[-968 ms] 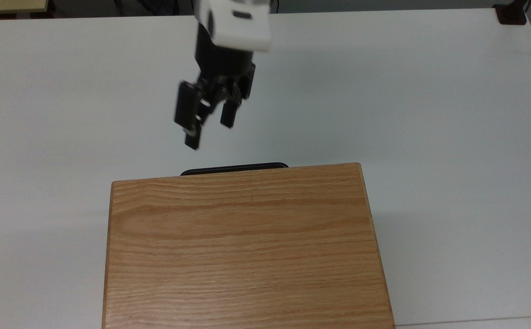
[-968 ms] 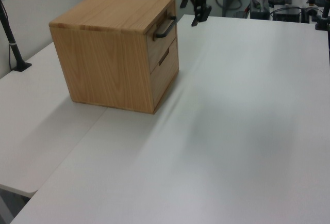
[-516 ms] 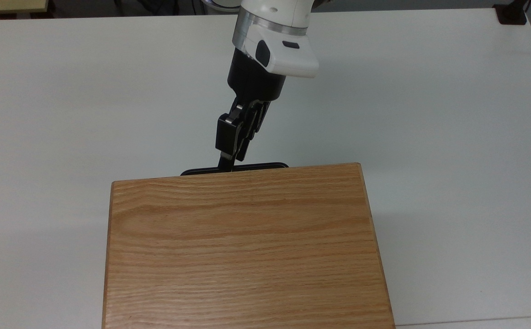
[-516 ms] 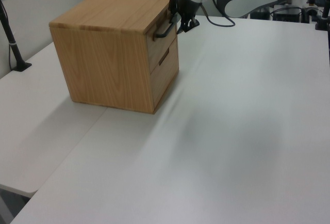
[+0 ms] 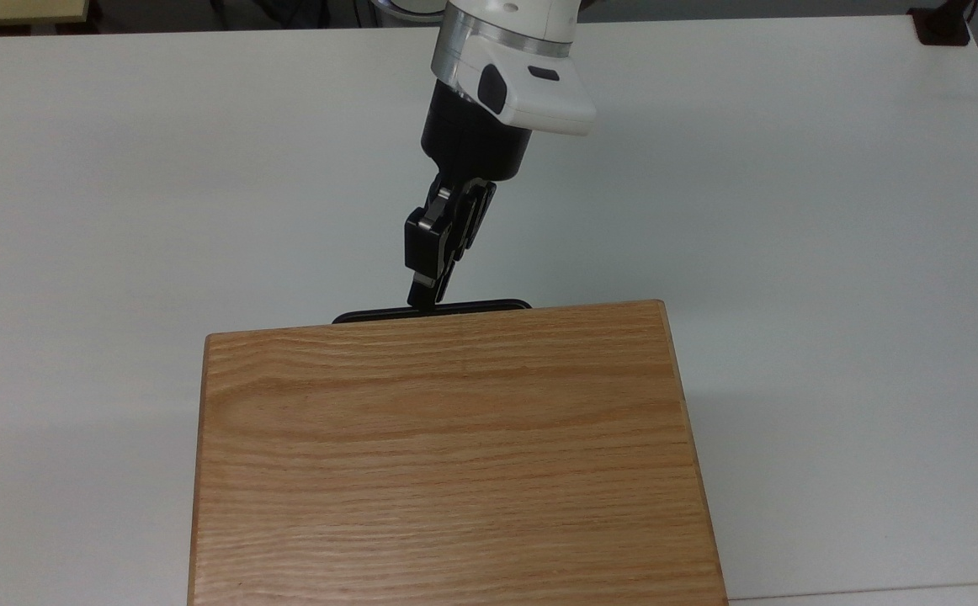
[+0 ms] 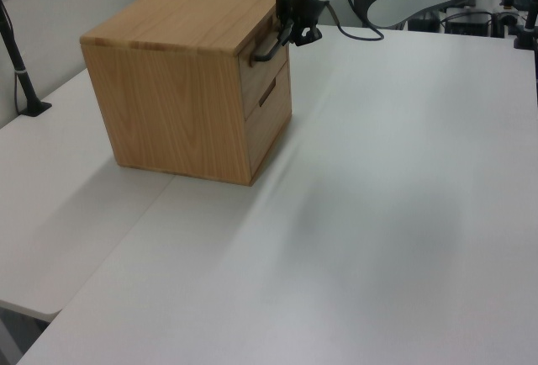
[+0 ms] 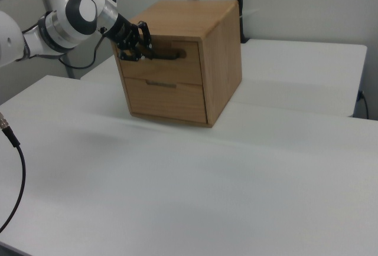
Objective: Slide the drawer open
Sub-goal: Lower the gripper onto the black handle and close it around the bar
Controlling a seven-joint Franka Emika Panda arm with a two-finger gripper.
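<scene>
Gripping the top drawer's handle: the gripper (image 5: 426, 296) sits with its tips at the black bar handle (image 5: 489, 306), a little toward the top view's left of the bar's middle. In the right view the gripper (image 7: 140, 47) meets the handle near its middle on the upper drawer front (image 7: 160, 61). The jaws are already pinching the bar.

The drawer (image 6: 263, 58) looks fully shut: its front is flush with the cabinet (image 5: 447, 454) face, above a second, lower drawer (image 7: 166, 98). The cabinet stands on the white table (image 5: 119, 168).

Key relation: the handle's long axis runs left to right in the top view, along the cabinet's front edge; the arm (image 5: 506, 59) comes at it from straight in front, across that axis. The slide direction, by my reading, is away from the cabinet, back along the arm's own line toward the top view's upper edge.

Judgement: contact stage, pull not yet done. The next move calls for a firm hold on the bar through a straight pull; an off-axis tug could drag the whole cabinet across the table.
</scene>
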